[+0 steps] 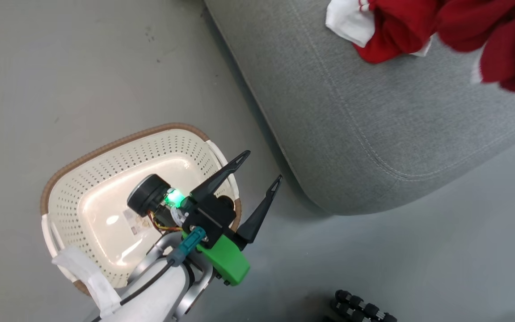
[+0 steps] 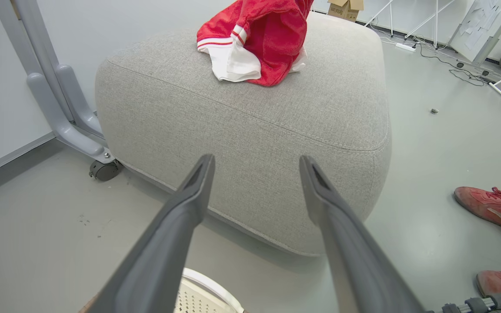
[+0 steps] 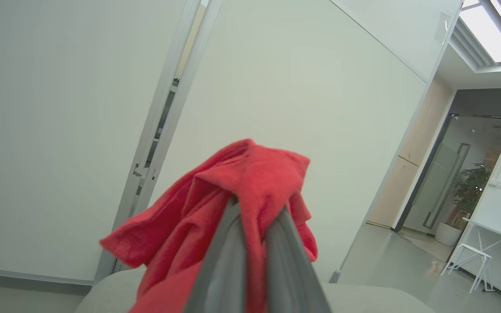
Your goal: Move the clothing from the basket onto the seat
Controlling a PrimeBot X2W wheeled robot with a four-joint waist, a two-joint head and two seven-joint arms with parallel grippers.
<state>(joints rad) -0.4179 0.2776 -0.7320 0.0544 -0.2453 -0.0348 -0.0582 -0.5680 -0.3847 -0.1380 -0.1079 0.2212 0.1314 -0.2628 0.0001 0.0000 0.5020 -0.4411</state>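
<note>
The cream basket (image 1: 67, 188) stands on the floor at the lower left, with just a label sticker inside. My left gripper (image 1: 261, 167) hangs open over its right rim, and in the left wrist view the left gripper (image 2: 255, 161) points at the grey seat (image 2: 255, 121). One piece of the clothing (image 2: 259, 41), red with a white band, lies bunched on the seat (image 1: 351, 116). Part of the same red garment (image 3: 215, 208) is draped over my right gripper (image 3: 259, 204), which is shut on it above the seat; it hangs at the head view's top right (image 1: 508, 44).
A person's red shoes (image 2: 485, 204) stand on the floor right of the seat. A grey wheeled frame (image 2: 72, 121) is at the seat's left, by the wall. A black ribbed object (image 1: 360, 308) lies near the front. Cables and stands (image 2: 463, 65) are beyond the seat.
</note>
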